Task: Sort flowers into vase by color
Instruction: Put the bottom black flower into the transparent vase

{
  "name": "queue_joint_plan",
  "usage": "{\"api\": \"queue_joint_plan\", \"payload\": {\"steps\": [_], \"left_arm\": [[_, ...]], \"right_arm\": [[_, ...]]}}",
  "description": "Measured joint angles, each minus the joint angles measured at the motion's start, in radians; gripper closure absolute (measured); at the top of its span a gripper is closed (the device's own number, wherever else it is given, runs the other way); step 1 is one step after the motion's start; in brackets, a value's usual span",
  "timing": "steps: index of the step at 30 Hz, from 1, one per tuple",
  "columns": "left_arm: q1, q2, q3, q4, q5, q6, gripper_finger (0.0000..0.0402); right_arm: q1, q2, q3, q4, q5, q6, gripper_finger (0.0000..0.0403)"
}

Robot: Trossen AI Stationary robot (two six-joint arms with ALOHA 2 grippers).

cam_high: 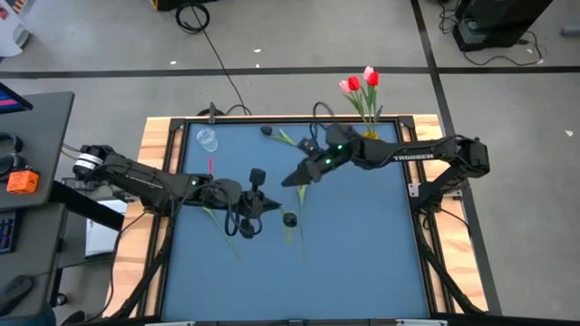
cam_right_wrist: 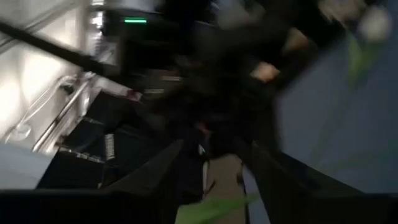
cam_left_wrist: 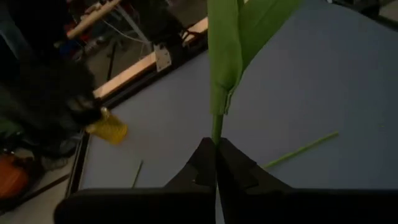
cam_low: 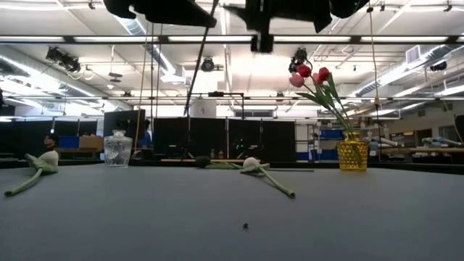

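A: Step?

B: From above, a hand-over mid-worktop [cam_high: 362, 263]: my left hand [cam_high: 263, 201] and right hand [cam_high: 297, 177] meet over a flower.

A: Low view?

B: Yellow vase [cam_low: 353, 152] holds red and pink tulips [cam_low: 310, 75]; white ones [cam_low: 251, 164] lie flat.

A: Left wrist?

B: Fingers pinch the green stem [cam_left_wrist: 217, 127]; its leaves rise just beyond the tips.

A: Right wrist?

B: That hand looks spread, stem just off its fingers. I judge the next move is to carry it to a vase.

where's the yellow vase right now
The yellow vase stands at the table's far edge on the right arm's side in the high view, holding red and pink tulips. In the low view it stands right of the white tulip lying on the table.
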Motion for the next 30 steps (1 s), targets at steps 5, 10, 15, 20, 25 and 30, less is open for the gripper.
{"api": "queue_joint_plan", "payload": {"steps": [5,10,15,20,25,30], "left_arm": [[0.013,-0.010,-0.001,0.005,0.079,-0.042,0.0399],[0.066,-0.049,-0.013,0.037,0.159,-0.145,0.0400],[0.154,-0.154,-0.120,0.144,0.174,-0.276,0.0401],[0.279,-0.299,-0.244,0.184,0.105,-0.396,0.0401],[0.441,-0.413,-0.314,0.185,-0.019,-0.488,0.0401],[0.631,-0.454,-0.318,0.162,-0.030,-0.530,0.0401]], "right_arm": [[-0.040,-0.056,0.000,0.051,0.100,-0.149,0.0195],[-0.080,-0.108,0.000,0.014,0.199,-0.260,0.0205],[-0.101,-0.151,0.000,-0.016,0.243,-0.315,0.0213],[-0.106,-0.156,0.000,-0.059,0.232,-0.297,0.0216],[-0.101,-0.138,0.000,-0.110,0.233,-0.324,0.0216],[-0.096,-0.115,0.002,-0.104,0.218,-0.332,0.0216]]}}
